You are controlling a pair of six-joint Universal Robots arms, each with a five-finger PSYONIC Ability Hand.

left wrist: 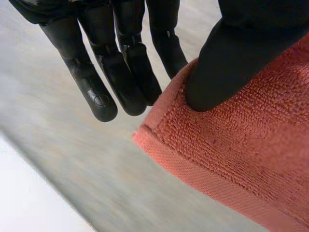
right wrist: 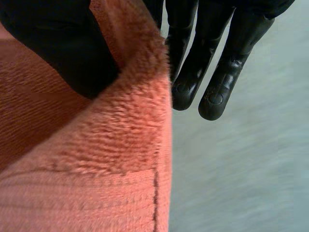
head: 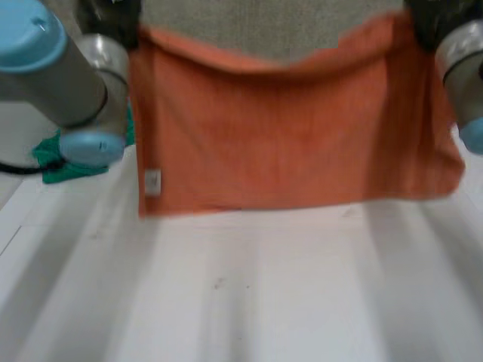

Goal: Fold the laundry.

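Left robot hand [left wrist: 231, 63] pinches one top corner of the orange towel [head: 287, 136] under its thumb, and the right robot hand [right wrist: 58, 43] pinches the other top corner the same way. Across the upper half of the head view the towel hangs long-ways, left to right, between the hands, its low edge near the white table [head: 241, 302]. It looks fluffy, sags on top, and has a small white tag [head: 153, 181] lower left.

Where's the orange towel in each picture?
Head view: towel hangs spread wide over the table.
Left wrist view: towel corner pinched by the left hand.
Right wrist view: towel corner pinched by the right hand.
Shared landmark: the black hands at the towel's top corners.
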